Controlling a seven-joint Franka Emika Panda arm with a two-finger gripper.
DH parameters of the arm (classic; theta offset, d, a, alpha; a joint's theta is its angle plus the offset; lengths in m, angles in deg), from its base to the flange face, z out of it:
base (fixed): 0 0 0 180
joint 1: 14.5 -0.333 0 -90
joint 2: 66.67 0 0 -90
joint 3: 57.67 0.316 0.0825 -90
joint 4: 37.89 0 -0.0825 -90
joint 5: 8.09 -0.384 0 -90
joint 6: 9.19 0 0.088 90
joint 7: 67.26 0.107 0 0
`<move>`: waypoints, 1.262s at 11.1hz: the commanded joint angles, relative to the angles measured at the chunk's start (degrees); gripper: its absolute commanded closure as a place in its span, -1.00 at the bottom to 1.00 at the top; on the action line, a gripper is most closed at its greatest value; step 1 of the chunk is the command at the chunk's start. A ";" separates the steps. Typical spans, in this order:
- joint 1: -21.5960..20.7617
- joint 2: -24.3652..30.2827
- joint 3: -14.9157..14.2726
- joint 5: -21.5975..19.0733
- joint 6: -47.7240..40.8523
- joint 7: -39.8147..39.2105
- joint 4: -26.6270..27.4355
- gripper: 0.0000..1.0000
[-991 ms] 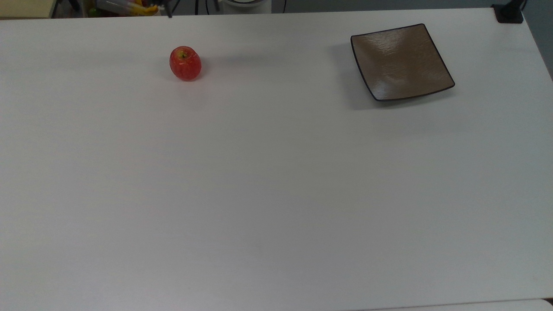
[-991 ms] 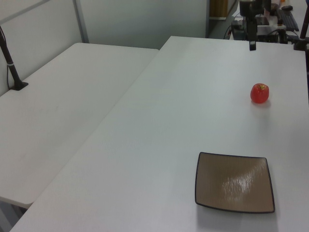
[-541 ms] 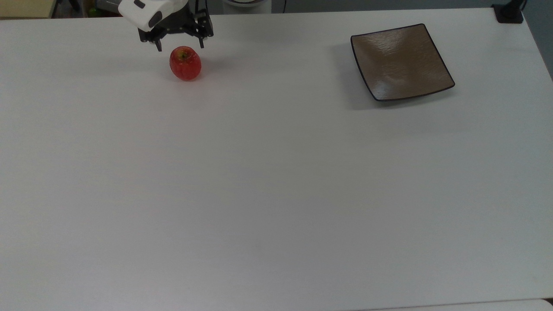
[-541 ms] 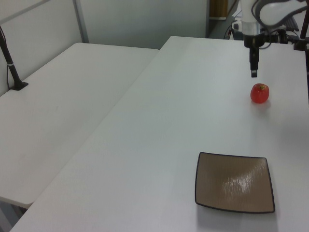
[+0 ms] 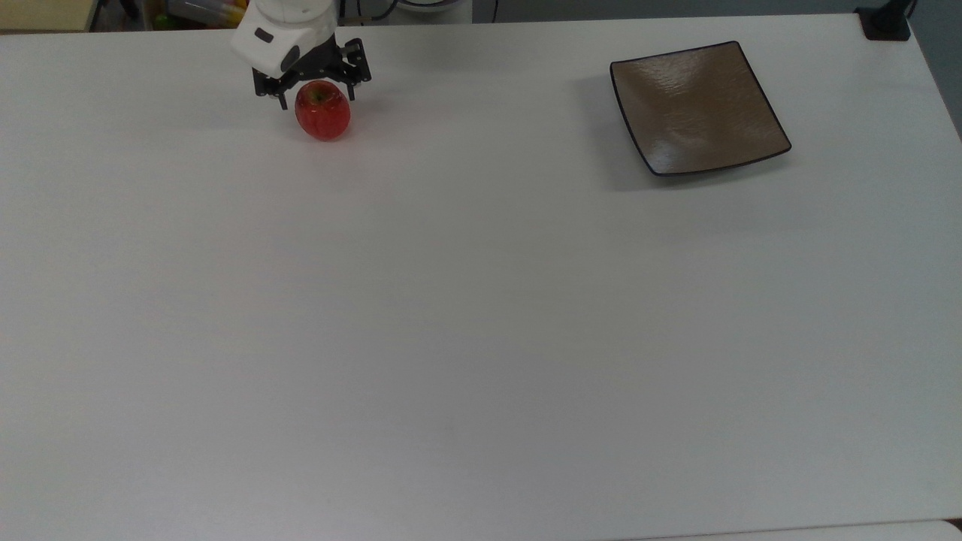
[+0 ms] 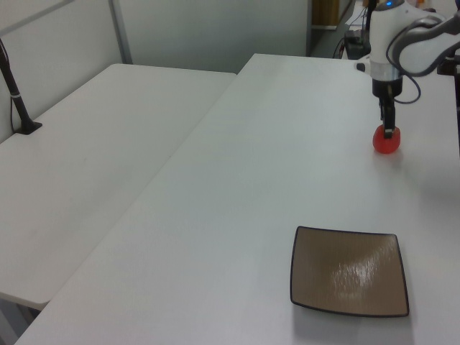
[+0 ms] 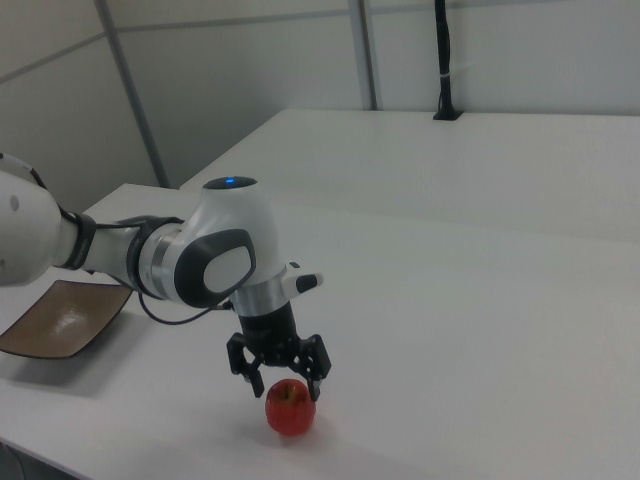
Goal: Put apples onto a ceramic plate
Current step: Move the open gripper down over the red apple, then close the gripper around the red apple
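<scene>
A small red apple (image 5: 324, 116) (image 6: 387, 143) (image 7: 290, 410) rests on the white table near its far edge, in the top view's upper left. My gripper (image 5: 317, 98) (image 6: 389, 130) (image 7: 285, 388) hangs just over it, open, one black finger on each side of the apple's upper half, with a gap showing on one side only. The square brown ceramic plate (image 5: 699, 109) (image 6: 350, 272) (image 7: 62, 318) lies bare far off at the top view's upper right.
A black clamp base (image 5: 885, 22) sits on the table's corner at the top view's upper right. Coloured clutter (image 5: 218, 11) lies beyond the far edge. A second white table (image 6: 93, 144) adjoins, with a black pole (image 6: 14, 93) clamped on it.
The arm came in over the far table edge and dropped down, so the open fingers now straddle the apple's top. Apple and plate have not moved.
</scene>
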 commanded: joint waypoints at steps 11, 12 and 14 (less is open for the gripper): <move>0.37 1.88 -0.22 5.42 6.97 -1.00 6.55 0.87; 0.37 1.88 -0.22 5.42 6.71 -0.65 6.46 0.97; 0.29 2.06 -0.22 5.42 6.27 -0.39 6.20 1.00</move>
